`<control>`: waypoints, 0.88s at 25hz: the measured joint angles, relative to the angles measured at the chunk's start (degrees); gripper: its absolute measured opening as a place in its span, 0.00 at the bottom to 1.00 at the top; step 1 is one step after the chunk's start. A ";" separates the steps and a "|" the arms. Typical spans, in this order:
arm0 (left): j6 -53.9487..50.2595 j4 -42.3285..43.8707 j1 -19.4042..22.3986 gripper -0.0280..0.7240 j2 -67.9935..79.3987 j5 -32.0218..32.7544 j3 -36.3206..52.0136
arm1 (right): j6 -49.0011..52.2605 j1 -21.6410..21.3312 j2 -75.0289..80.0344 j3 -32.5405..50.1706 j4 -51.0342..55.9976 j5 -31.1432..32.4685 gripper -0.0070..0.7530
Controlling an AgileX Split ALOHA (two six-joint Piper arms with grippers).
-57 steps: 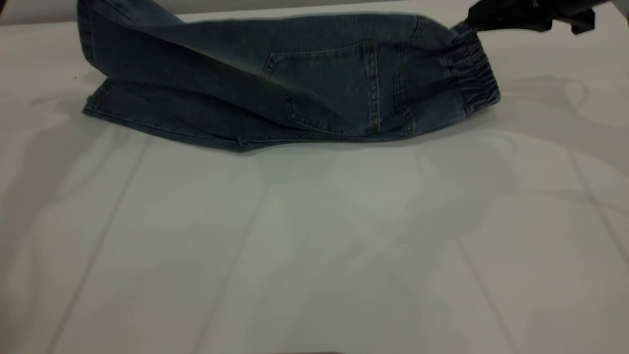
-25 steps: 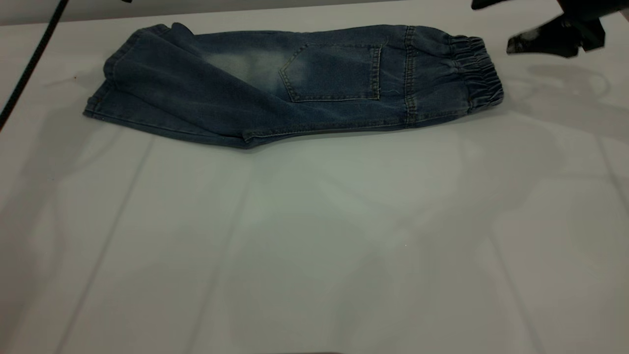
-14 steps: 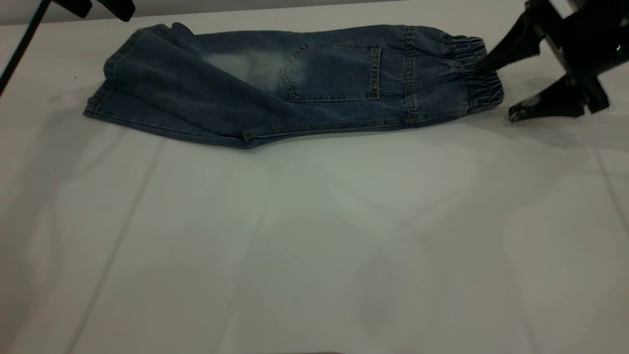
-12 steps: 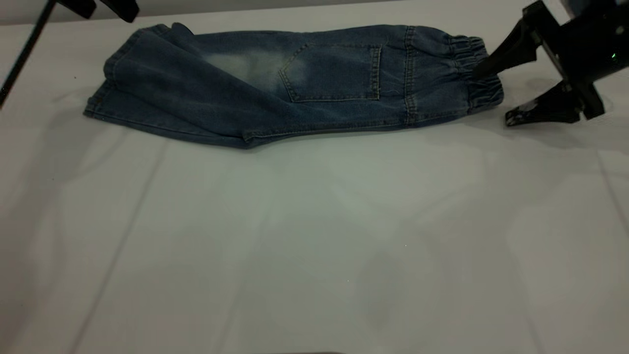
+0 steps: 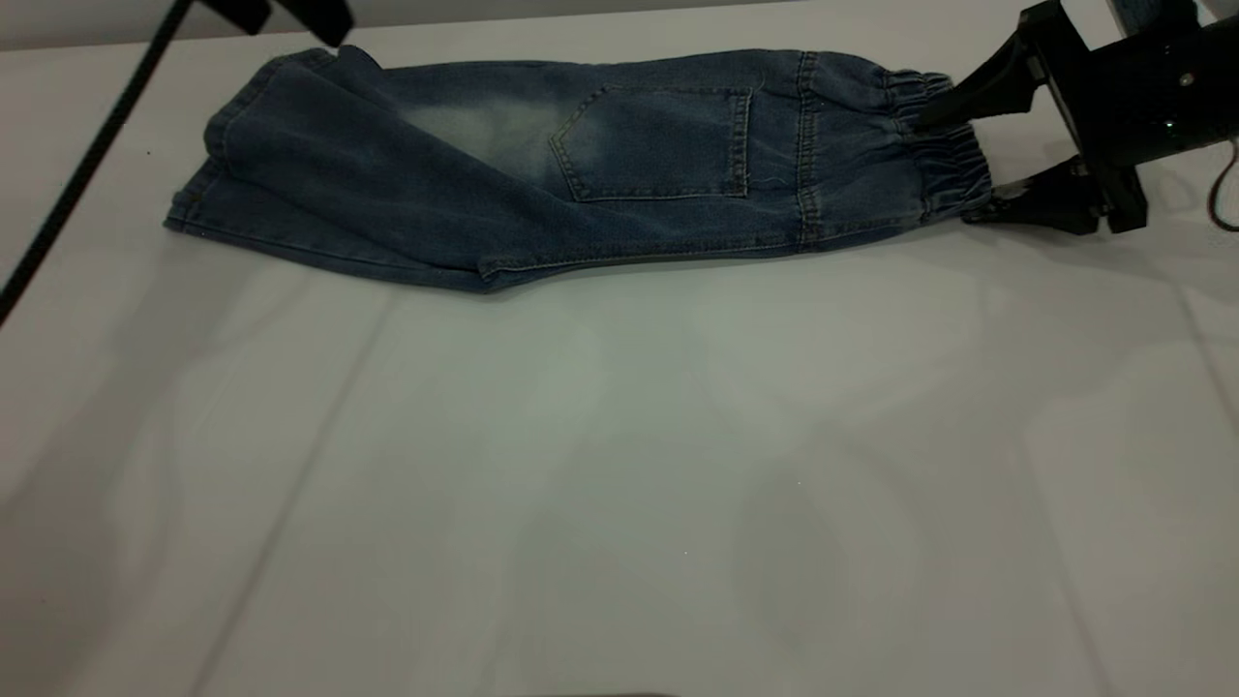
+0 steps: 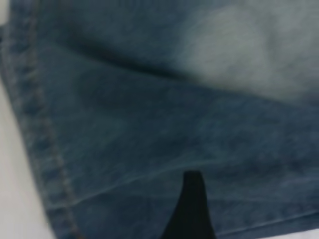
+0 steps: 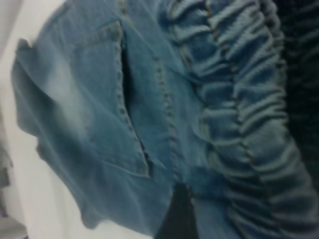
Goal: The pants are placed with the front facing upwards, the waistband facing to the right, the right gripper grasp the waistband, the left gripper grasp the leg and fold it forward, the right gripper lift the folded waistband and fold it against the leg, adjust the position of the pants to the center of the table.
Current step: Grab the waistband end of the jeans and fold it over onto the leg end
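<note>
The blue denim pants [image 5: 542, 165] lie folded lengthwise at the far side of the white table [image 5: 619, 465], back pocket [image 5: 658, 143] up and leg ends to the left. The ruffled waistband [image 5: 927, 160] is at their right end. My right gripper [image 5: 953, 165] is open and straddles the waistband, one finger above it and one low at its near corner. In the right wrist view the waistband [image 7: 239, 99] fills the right part of the frame beside one dark finger [image 7: 177, 216]. My left gripper [image 5: 286, 12] hangs open above the leg end at the far left. One of its fingers [image 6: 192, 209] hovers over the denim.
A black cable or rod [image 5: 87, 165] slants from the left arm down to the table's left edge. The table's far edge [image 5: 581, 17] runs just behind the pants. The broad near half of the table is bare white surface.
The pants were dropped from both grippers and now lie flat and folded. The right gripper came down onto the waistband. The left gripper shifted right over the leg end.
</note>
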 joint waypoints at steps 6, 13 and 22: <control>0.05 0.00 -4.44 0.80 0.00 -2.43 0.00 | -5.05 2.87 1.22 -0.21 1.77 -0.92 0.34; -0.56 -0.45 -8.38 0.80 3.69 -6.45 -0.04 | -6.24 1.78 0.16 -0.90 0.25 1.49 0.12; -1.47 -1.32 -12.49 0.80 12.96 -15.08 -0.04 | -4.45 1.39 -11.00 -0.90 -3.80 3.47 0.12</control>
